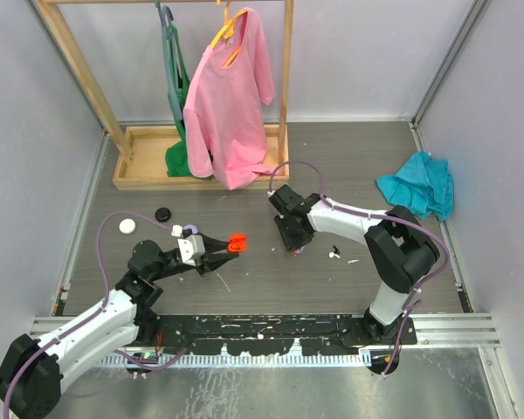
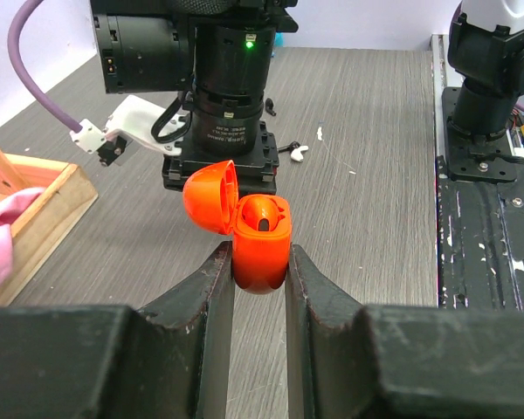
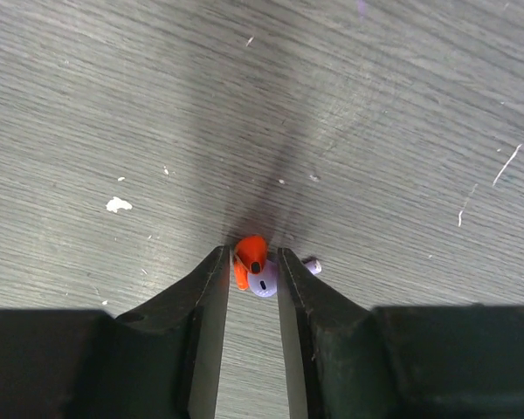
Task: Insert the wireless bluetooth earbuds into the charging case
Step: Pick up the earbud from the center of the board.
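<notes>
My left gripper (image 1: pixel 230 245) is shut on an open orange charging case (image 2: pixel 262 243) and holds it above the table. Its lid (image 2: pixel 211 197) is flipped up to the left, and a dark slot shows inside. My right gripper (image 1: pixel 294 248) points straight down at the table just right of the case. In the right wrist view its fingers (image 3: pixel 211 288) close in from both sides on a red earbud (image 3: pixel 250 251) and a lilac earbud (image 3: pixel 265 280) lying together. A lilac piece (image 3: pixel 312 264) peeks out behind the right finger. A white earbud (image 1: pixel 334 255) lies on the table right of that gripper.
A black round case (image 1: pixel 162 213), a white round case (image 1: pixel 127 226) and a lilac one (image 1: pixel 190 230) lie behind the left gripper. A wooden clothes rack (image 1: pixel 148 161) with a pink shirt (image 1: pixel 230 96) stands at the back. A teal cloth (image 1: pixel 417 184) lies at the right.
</notes>
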Robot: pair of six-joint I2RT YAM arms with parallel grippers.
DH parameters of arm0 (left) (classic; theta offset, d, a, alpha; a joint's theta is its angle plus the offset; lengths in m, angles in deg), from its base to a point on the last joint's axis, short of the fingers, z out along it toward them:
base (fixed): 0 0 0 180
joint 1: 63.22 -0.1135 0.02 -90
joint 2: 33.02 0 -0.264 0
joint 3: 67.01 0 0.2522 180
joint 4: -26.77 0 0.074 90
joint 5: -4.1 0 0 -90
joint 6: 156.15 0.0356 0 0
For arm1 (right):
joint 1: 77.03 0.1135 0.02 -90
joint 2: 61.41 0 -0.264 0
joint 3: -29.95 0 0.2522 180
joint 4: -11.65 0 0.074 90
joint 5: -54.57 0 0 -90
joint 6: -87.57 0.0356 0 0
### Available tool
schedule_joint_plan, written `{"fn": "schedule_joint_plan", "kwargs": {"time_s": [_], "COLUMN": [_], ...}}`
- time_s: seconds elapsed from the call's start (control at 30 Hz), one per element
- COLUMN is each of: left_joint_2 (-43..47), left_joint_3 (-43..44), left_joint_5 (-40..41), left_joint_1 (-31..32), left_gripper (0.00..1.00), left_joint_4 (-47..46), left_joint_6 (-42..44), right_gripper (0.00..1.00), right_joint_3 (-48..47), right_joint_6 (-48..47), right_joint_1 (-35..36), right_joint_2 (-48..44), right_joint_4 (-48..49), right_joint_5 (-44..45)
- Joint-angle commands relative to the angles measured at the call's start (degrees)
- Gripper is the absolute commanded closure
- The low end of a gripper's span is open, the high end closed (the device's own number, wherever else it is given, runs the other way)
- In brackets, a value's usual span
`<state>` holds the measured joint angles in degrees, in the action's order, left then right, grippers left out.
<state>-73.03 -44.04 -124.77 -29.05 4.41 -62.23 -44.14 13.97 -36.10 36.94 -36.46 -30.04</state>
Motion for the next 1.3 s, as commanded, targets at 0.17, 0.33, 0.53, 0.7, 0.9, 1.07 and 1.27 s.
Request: {"fn": "schedule_joint_plan", "kwargs": {"time_s": [0.17,0.33,0.53,0.7,0.9,1.07,1.27], "left_joint_2": [0.3,0.3,1.4,1.6,1.5,0.6,0.0], "left_joint_3": [2.6,2.5,2.4,2.3,2.3,2.3,2.1], "left_joint_5": [-0.6,-0.6,-0.6,-0.4,-0.5,-0.4,-0.6], "left_joint_1": [0.3,0.3,0.3,0.2,0.3,0.3,0.3], "left_gripper": [1.0,1.0,1.0,1.0,1.0,1.0,1.0], "left_joint_4": [-2.2,-2.3,-2.1,-2.1,-2.4,-2.7,-3.7], "left_joint_6": [0.2,0.1,0.1,0.1,-0.1,0.0,0.1], "right_gripper": [0.73,0.8,0.87,0.89,0.89,0.88,0.87], "right_joint_3": [1.1,1.6,5.3,12.9,21.3,22.3,24.5], "right_joint_6": [0.0,0.2,2.3,7.1,13.4,9.9,5.7], "right_joint_1": [0.2,0.2,-1.0,-4.7,-8.9,-9.5,-9.4], "right_joint_2": [-0.7,-0.4,-5.3,-10.8,-17.4,-20.8,-28.5], "right_joint_4": [2.4,5.8,15.4,28.3,45.3,46.6,52.7], "right_joint_5": [-2.2,-3.8,-11.6,-21.3,-31.1,-30.9,-32.8]}}
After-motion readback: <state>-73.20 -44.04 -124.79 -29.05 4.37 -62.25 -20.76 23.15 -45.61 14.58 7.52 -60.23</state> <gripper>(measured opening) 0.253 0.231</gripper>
